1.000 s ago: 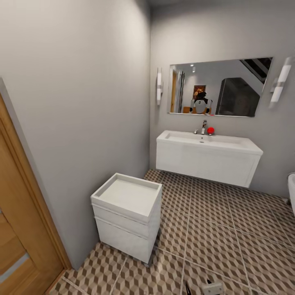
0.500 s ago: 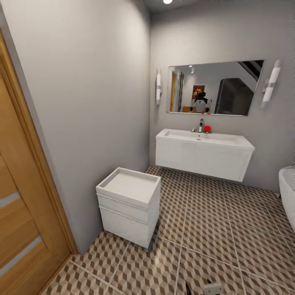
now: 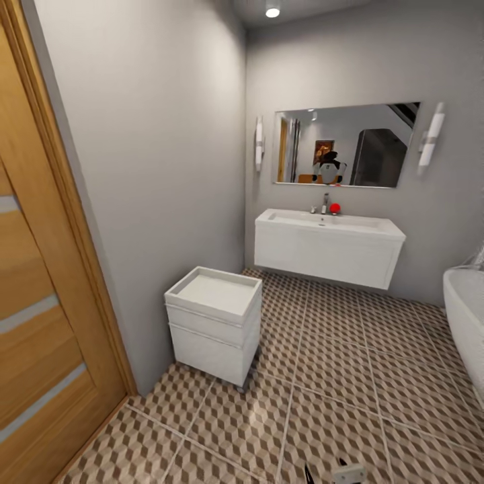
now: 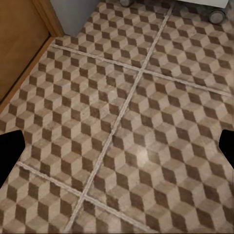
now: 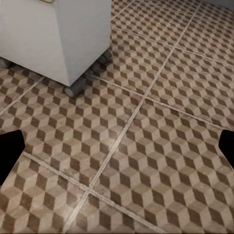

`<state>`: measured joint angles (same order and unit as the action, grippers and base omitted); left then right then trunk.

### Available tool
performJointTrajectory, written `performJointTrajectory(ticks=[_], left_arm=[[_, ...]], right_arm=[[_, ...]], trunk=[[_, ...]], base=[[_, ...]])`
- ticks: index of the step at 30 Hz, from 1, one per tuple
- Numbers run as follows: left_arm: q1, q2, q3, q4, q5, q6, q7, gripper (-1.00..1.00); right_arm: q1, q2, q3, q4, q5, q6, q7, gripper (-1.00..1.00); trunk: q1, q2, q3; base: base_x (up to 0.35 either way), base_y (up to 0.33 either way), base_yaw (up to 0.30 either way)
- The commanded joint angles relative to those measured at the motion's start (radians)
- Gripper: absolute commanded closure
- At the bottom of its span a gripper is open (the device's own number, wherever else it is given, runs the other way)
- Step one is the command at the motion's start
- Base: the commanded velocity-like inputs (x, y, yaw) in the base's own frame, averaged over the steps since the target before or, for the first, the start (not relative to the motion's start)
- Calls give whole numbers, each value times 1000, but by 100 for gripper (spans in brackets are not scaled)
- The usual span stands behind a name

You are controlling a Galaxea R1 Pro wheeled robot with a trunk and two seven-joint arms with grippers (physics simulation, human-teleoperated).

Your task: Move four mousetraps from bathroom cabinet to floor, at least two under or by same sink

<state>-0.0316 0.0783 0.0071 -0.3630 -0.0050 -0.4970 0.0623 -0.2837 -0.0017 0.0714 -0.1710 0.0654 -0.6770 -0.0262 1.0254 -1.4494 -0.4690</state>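
Observation:
The mousetraps are out of view. The white sink (image 3: 323, 250) hangs on the far wall under a mirror, with a chrome faucet (image 3: 325, 202) and a small red object (image 3: 335, 209) on its rim. The cube-patterned bathroom floor (image 3: 336, 376) spreads from the sink toward me. My left gripper (image 4: 117, 151) is open above bare tiles, its dark fingertips (image 4: 9, 151) far apart. My right gripper (image 5: 117, 148) is open too, over tiles near the small white unit (image 5: 53, 34), with nothing between its fingertips (image 5: 9, 148).
A small white cube unit (image 3: 214, 323) on castors stands against the left wall. A wooden door (image 3: 40, 323) fills the near left. A white bathtub (image 3: 467, 323) curves in at the right edge. Open tiles lie between the unit and the tub.
The whole head view has shifted: the camera has drawn back and turned, so more door shows at left, the sink looks farther off and the bathtub has come in at right.

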Motion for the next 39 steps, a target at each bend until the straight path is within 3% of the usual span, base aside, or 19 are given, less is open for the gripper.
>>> performJointTrajectory(ticks=[1,10,39], left_arm=[[-1,0,0,1,-1,-3,2,-100],[-1,0,0,1,-1,-3,2,-100],[-1,-15,-2,2,-3,-3,2,-100]], right_arm=[[-1,0,2,1,4,-3,-3,-100],[-1,1,2,1,4,-2,-3,-100],[-1,2,2,1,5,-1,-3,-100]], trunk=[[0,-1,-1],[0,-1,-1],[0,-1,2]], base=[[-119,0,0],[-37,0,104],[-1,0,249]])
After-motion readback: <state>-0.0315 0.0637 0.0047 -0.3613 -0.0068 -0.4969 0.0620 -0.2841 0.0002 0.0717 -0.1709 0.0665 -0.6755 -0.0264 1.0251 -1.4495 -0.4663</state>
